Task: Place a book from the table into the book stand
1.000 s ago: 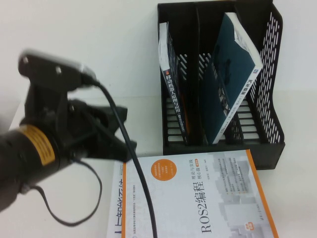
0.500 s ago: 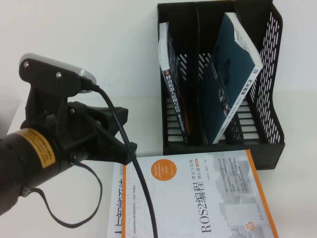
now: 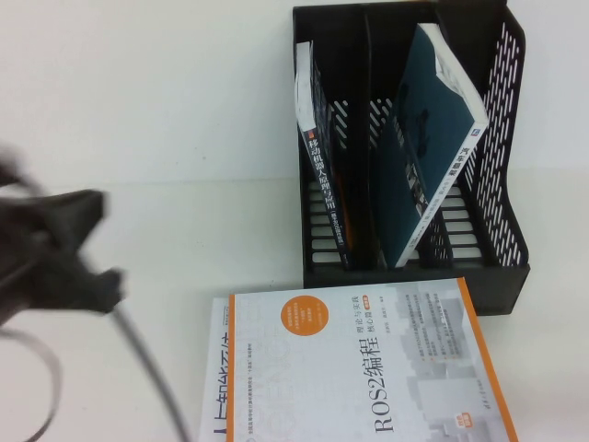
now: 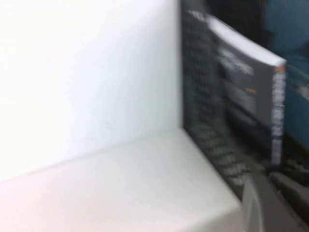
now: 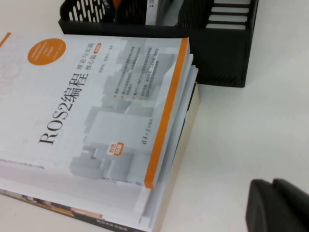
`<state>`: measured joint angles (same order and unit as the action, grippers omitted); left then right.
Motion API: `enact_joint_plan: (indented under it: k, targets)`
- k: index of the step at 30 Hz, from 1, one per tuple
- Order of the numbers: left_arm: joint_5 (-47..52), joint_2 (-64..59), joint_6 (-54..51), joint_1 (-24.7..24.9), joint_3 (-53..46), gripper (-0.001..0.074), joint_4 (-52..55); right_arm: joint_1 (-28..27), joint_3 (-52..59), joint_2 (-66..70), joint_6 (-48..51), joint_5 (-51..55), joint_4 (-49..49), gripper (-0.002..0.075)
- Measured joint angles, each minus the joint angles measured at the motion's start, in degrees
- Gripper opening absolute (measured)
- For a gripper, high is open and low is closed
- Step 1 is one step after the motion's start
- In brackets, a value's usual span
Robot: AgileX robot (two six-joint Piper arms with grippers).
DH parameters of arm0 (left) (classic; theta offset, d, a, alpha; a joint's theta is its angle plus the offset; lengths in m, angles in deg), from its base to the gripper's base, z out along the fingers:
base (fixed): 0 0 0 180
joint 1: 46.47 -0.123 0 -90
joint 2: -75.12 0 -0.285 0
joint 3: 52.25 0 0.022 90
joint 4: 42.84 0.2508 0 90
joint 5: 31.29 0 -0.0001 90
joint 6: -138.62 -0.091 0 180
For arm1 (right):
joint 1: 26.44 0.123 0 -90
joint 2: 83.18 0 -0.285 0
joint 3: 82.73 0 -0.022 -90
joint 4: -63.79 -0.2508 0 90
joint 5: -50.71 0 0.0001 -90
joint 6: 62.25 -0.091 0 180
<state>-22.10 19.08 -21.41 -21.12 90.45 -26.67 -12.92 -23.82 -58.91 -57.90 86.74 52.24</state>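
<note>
The book (image 3: pixel 433 138) leans tilted in a slot of the black book stand (image 3: pixel 502 249), its dark teal back facing out; nothing holds it. A strip of its teal shows in the left wrist view (image 4: pixel 292 29). My left gripper (image 3: pixel 64 253) is a dark blur at the left over the table (image 3: pixel 138 138), well away from the stand. My right gripper (image 5: pixel 271 186) shows only in the right wrist view, its black fingertips pressed together and empty above bare table, to one side of the stand (image 5: pixel 222 53).
A dark-spined book (image 3: pixel 317 157) stands in the stand's left slot and shows in the left wrist view (image 4: pixel 251 92). The orange-edged ROS2 book (image 3: pixel 368 368) lies flat on other books before the stand, also in the right wrist view (image 5: pixel 96 106). A black cable (image 3: pixel 147 368) trails from the left arm.
My left arm has swung away to the left, out of most of the high view, and is blurred. The books and the stand have not moved.
</note>
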Motion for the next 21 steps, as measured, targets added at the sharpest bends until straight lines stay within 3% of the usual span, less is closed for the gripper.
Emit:
enact_joint_plan:
  k: [13,21]
  targets:
    - [3.98,29.01,-1.76,-16.29,-21.62,-0.0001,-0.04,0.00,0.00,0.00,0.00,0.00,-0.03,-0.0002]
    - [2.07,42.79,-1.76,-21.50,-36.43,-0.0001,-2.16,0.00,0.00,0.00,0.00,0.00,-0.03,-0.0002]
